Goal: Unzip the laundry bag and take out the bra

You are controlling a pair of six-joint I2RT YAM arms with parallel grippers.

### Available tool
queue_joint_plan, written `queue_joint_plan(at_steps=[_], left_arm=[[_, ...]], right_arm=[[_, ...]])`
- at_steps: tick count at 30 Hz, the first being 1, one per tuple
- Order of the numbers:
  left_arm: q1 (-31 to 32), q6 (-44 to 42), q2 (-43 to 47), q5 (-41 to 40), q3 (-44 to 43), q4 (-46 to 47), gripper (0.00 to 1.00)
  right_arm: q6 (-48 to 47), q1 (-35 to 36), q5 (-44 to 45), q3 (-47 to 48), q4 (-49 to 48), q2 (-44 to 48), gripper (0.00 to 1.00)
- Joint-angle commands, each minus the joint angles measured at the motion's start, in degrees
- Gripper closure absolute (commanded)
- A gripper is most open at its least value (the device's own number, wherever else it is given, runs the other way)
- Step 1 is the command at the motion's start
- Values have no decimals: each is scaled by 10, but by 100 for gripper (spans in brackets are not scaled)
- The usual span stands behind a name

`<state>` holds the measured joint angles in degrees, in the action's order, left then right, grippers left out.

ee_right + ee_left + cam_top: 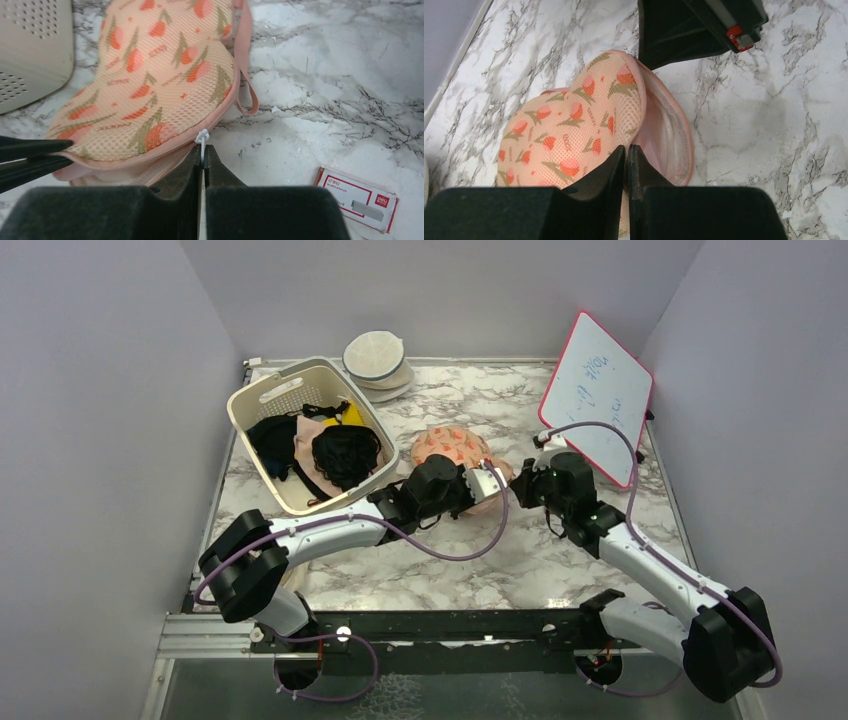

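Closed tight at the bottom of the right wrist view, the right gripper [202, 154] pinches the small white zip pull [202, 138] on the edge of the laundry bag [155, 75]. The left gripper [626, 155] is also clamped shut, apparently on the bag's rim beside the gaping seam, which makes it the anchor. The bag lies on the marble table [520, 560] just right of the basket [262, 405].

To unzip well, the right arm should draw the pull along the curve of the seam, low and parallel to the table, not upward, which would only lift the soft case. The left grip should hold firm so the zip stays taut. The pull is thin and could slip out. A pale layer [664, 135] shows in the opening; whether it is lining or the bra cannot be told.
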<state>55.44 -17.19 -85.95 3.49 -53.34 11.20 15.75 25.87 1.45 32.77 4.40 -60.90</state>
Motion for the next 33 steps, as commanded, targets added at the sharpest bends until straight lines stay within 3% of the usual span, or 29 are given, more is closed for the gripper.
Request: queue_joint_plan(at_steps=[1,10,13,16,26,33], left_arm=[[10,-9,5,-14,-7,-13,95],[27,-4,5,-26,-14,-27,50],[35,-4,5,-29,-15,-29,45],[43,-7,-3,-58,-18,-30,58],[47,-15,-32,-118,-28,-33,75],[50,-32,-23,-118,-23,-33,95]], right_arm=[[-30,-4,-80,-10,-36,43,99],[1,3,-180,-40,-26,69,99],[4,14,-193,-40,-25,57,99],[10,24,-201,-45,-31,58,99],[13,57,-201,-35,-40,45,99],[20,61,-181,-30,-32,50,99]])
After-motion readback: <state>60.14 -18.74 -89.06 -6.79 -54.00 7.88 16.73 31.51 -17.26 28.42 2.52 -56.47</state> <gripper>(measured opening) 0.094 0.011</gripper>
